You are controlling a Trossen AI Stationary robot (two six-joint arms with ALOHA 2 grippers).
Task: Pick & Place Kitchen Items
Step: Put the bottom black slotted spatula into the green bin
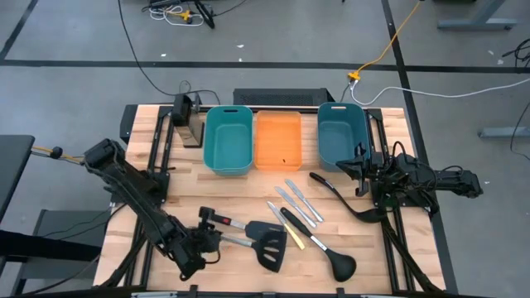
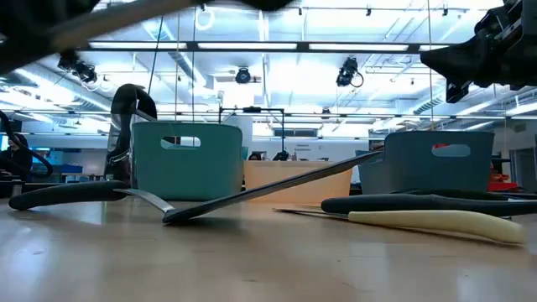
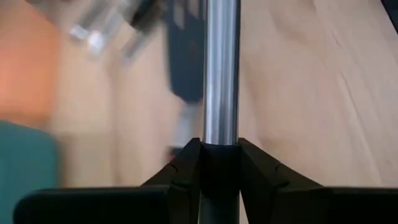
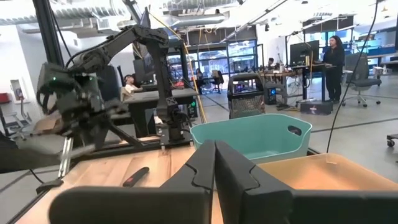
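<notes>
Bare wood lies open between the orange bin and the silver knives, while spatulas and ladles crowd the table's near half.

My left tool grips a shiny steel handle cut off at twelve o'clock; beyond it, the orange plastic bin blurs.

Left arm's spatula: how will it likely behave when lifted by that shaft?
The spatula shaft looks polished, so it may twist or slide in the left end effector. Held far from its wide head, it will probably droop head-first.
</notes>
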